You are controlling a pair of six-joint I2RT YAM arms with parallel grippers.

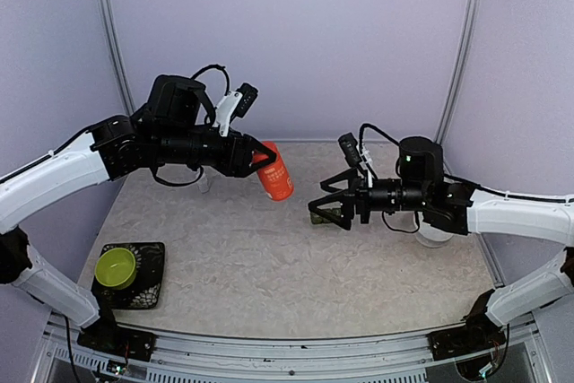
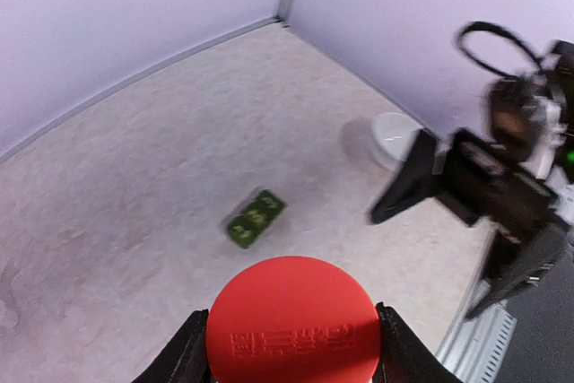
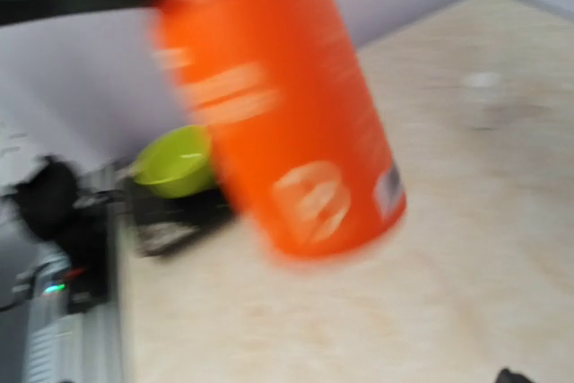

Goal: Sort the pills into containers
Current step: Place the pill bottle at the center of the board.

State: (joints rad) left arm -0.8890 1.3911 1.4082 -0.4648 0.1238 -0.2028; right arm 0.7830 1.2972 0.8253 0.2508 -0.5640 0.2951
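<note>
Your right hand [image 1: 334,203], spread wide and empty, hangs just beside the green pill box [image 2: 256,218] on the counter [image 1: 233,266], nearer it than your left hand [image 1: 260,157], which farther back clamps the tilted orange bottle [image 1: 276,177], well left of the box.

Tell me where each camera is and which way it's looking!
Top: high behind the arms, looking down at the table; both arms show, left gripper holding the bottle, right gripper open.
Left wrist: looks down past the bottle's red cap at the pill box; its own fingers show.
Right wrist: looks sideways at the blurry bottle and lime bowl; barely any gripper shows.
Shared: all three see the bottle.
</note>
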